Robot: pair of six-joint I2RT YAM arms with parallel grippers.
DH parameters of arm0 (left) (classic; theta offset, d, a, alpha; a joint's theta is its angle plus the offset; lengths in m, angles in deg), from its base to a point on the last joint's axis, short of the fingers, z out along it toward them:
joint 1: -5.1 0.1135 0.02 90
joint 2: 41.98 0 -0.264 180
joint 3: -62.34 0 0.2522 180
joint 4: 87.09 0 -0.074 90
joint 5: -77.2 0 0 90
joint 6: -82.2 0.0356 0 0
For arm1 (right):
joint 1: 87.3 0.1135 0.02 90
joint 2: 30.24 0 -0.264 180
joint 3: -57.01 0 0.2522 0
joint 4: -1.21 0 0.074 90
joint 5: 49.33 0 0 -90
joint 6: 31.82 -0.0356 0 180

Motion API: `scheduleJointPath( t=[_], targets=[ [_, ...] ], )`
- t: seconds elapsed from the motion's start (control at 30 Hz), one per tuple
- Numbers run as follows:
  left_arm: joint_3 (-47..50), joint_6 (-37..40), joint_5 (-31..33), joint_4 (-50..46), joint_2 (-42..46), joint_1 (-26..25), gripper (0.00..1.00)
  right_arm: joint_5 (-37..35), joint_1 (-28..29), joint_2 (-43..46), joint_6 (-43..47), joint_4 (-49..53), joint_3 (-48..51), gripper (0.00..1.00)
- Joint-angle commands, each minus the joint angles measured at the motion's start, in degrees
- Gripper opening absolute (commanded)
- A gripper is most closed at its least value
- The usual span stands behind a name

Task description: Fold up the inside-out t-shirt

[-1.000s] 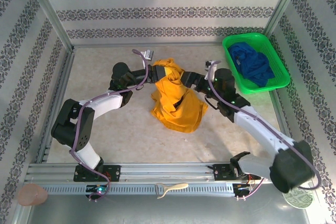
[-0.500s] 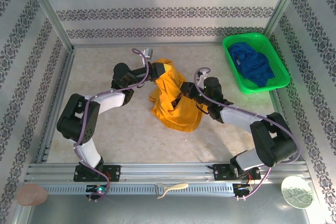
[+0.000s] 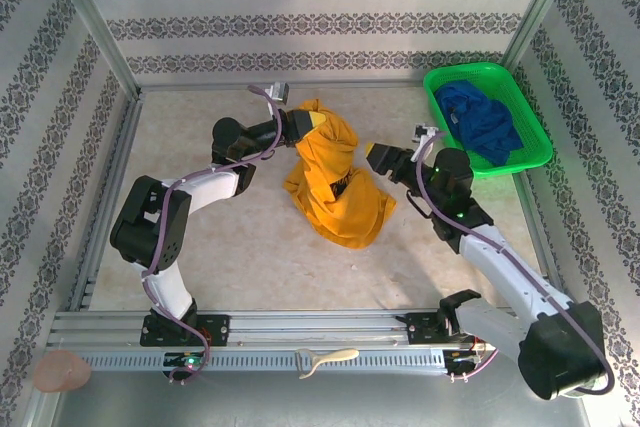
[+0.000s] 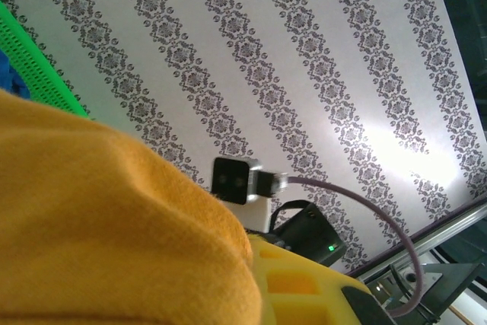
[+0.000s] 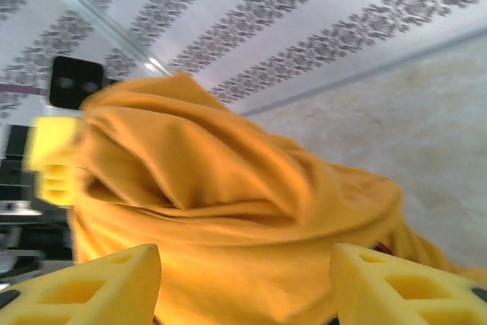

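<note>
The shirt [image 3: 335, 187] sits bunched in a heap on the table [image 3: 200, 247], left of the basket [image 3: 460, 69] and well apart from it. Its top rises in a peak on the side away from the basket, and the rest spreads over the table toward the near edge. A small dark patch shows in a fold near the heap's middle (too small to read as anything more).

The left gripper [image 3: 303, 127] is at that peak, on the far side of the shirt from the basket. Its jaws are pressed together on the cloth and hold the peak up. From the left wrist, the shirt [image 4: 99, 226] covers the lower left and drapes over one yellow finger [image 4: 297, 287], with a strip of the basket [image 4: 38, 58] at the upper left edge.

The right gripper [image 3: 380, 157] hangs between the shirt and the basket, just beside the shirt but apart from it, pointing away from the basket toward the cloth. Its jaws stand spread. From the right wrist, both fingers [image 5: 91, 283] sit wide apart at the bottom with nothing between them, and the shirt [image 5: 228, 203] lies beyond, somewhat blurred.

A blue cloth [image 3: 485, 122] lies crumpled inside the basket.
</note>
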Motion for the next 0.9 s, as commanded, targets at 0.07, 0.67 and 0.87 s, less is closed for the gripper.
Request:
scheduleJointPath(
  t=[0.07, 0.67, 0.87],
  targets=[
    [-1.31, -0.6, 0.72, 5.42, 1.23, 1.02, 0.0, 4.25, 4.35, -3.51, 4.4, 1.37, -7.53, 0.5],
    [-1.08, -0.71, 1.07, 5.46, 0.43, 0.91, 0.0, 5.01, 10.04, -18.91, 2.77, -3.79, -17.57, 0.49],
    [-0.9, -1.09, 0.49, 6.02, 0.29, 0.91, 0.0, 4.43, 8.53, -21.19, 0.62, -4.63, -20.02, 0.16]
  ],
)
